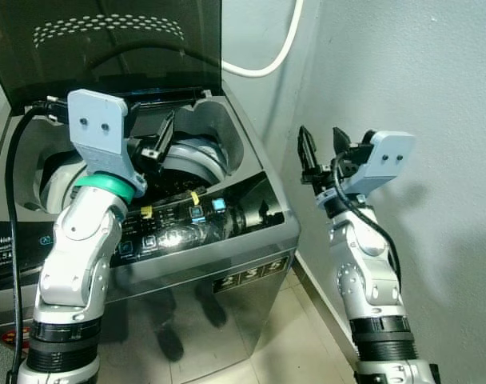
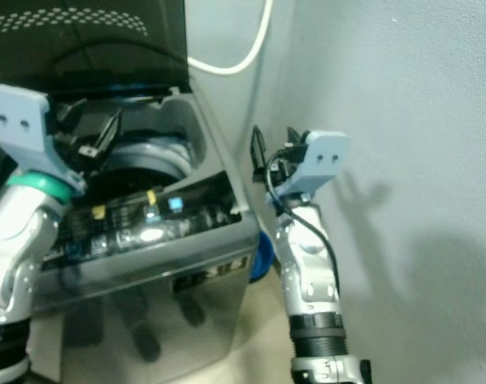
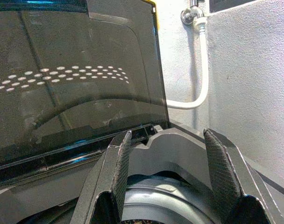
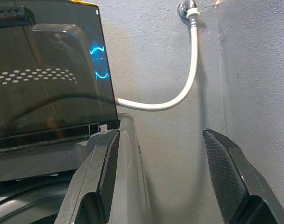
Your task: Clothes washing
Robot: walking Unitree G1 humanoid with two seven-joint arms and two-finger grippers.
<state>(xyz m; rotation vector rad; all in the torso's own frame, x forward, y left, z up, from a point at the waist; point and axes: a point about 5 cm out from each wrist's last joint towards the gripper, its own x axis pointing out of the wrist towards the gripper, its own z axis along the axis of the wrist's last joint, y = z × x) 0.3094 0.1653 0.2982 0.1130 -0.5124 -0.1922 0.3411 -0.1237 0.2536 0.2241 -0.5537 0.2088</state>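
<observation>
Grey walls [image 1: 419,72] meet in a corner; a white hose [image 4: 179,95] hangs at twelve o'clock. The washing machine [image 1: 227,240], lid [image 1: 107,48] raised, stands at ten o'clock. The left gripper [image 1: 161,138] hovers spread over its drum [image 1: 191,164]; the right gripper [image 1: 321,146], spread, is beside it at three o'clock.

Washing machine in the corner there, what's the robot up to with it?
The grey top-loading washing machine stands with its dark tinted lid raised. The left gripper hangs open over the drum opening, holding nothing. The right gripper, also open and empty, is raised beside the machine near the grey wall. No clothes can be seen.
</observation>
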